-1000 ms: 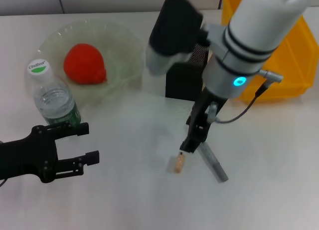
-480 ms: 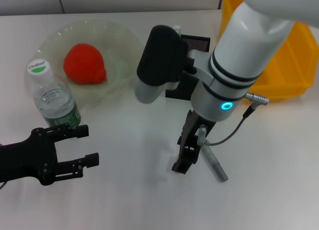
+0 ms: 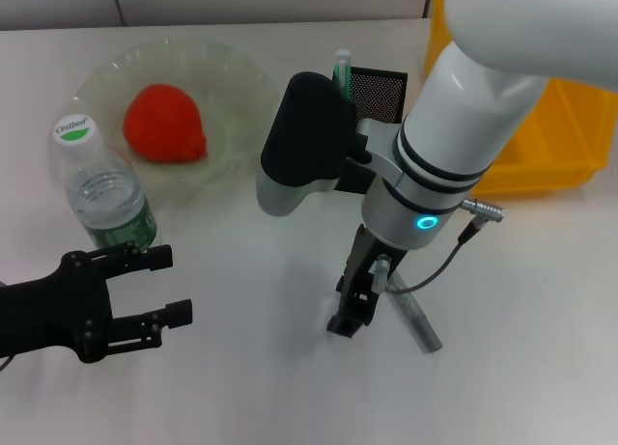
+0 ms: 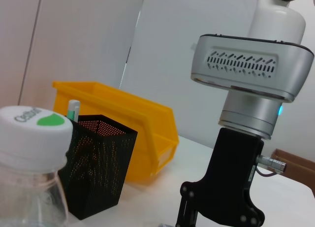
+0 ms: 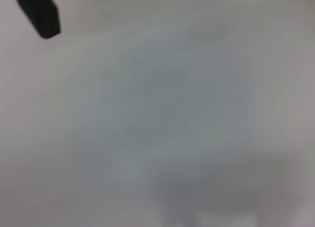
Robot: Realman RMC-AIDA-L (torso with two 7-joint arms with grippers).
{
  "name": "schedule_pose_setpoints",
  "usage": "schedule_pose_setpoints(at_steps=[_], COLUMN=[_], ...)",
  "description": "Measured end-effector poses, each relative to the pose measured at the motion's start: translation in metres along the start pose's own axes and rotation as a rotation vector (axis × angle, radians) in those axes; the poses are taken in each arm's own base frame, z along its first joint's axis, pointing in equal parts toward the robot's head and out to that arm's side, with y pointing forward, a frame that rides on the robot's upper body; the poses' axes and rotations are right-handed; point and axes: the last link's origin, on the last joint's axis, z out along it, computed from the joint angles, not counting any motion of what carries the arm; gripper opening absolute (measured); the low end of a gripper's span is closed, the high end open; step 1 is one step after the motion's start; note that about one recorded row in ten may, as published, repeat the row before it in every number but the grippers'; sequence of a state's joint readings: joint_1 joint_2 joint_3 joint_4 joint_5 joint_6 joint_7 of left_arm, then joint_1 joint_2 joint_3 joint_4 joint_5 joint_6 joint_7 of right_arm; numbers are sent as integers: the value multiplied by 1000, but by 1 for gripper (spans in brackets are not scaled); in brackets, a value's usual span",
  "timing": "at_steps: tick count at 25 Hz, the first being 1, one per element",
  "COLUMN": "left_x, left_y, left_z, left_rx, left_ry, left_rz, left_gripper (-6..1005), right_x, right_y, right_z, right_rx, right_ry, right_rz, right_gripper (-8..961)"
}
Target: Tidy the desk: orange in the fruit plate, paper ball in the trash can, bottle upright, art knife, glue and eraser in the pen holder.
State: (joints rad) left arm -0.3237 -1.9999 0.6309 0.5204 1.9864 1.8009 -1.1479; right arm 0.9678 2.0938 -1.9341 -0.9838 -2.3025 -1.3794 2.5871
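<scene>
My right gripper touches the desk beside the grey stick; I cannot tell its grip. My left gripper idles spread by the upright bottle.

The wide see-through pale-green plate at the upper left looks like smooth, shiny plastic, and the red-orange fruit in it has a dull, bumpy skin. The small clear plastic bottle is shiny. The square black cup is metal mesh full of tiny holes, and the big yellow bin is smooth plastic.
</scene>
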Motion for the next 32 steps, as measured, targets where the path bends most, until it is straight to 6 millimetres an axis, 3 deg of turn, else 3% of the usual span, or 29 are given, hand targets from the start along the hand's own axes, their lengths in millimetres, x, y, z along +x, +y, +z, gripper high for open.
schedule_pose_setpoints(at_steps=[9,14,19,21,23,24,25,27,32], left_x=[-2,-4,-5,-5,-5,-5,-5,-4,-3], left_y=[1,3,3,3,4,4,4,3,3], left_z=[-1,-3,-4,-5,-6,-7,-7,-6,-5], left_rx=[4,9,12,15,18,18,18,16,14], left_ry=[0,0,-1,1,6,8,8,10,10], left_rz=[-5,-11,-12,-12,-13,-13,-13,-11,-8], left_gripper=[782,782,783,783,783,783,783,783,783], right_x=[0,-1,-2,7,10,18,18,25,28], right_y=[-1,-1,-9,-32,-39,-56,-56,-76,-86], right_z=[0,-15,-67,-125,-136,-147,-147,-145,-135], right_rx=[0,-21,-1,133,167,222,222,279,293], right_ry=[-10,-44,-173,-350,-390,-440,-440,-468,-469], right_rz=[10,29,59,132,158,214,214,270,285], right_gripper=[424,393,396,398,399,400,400,402,405])
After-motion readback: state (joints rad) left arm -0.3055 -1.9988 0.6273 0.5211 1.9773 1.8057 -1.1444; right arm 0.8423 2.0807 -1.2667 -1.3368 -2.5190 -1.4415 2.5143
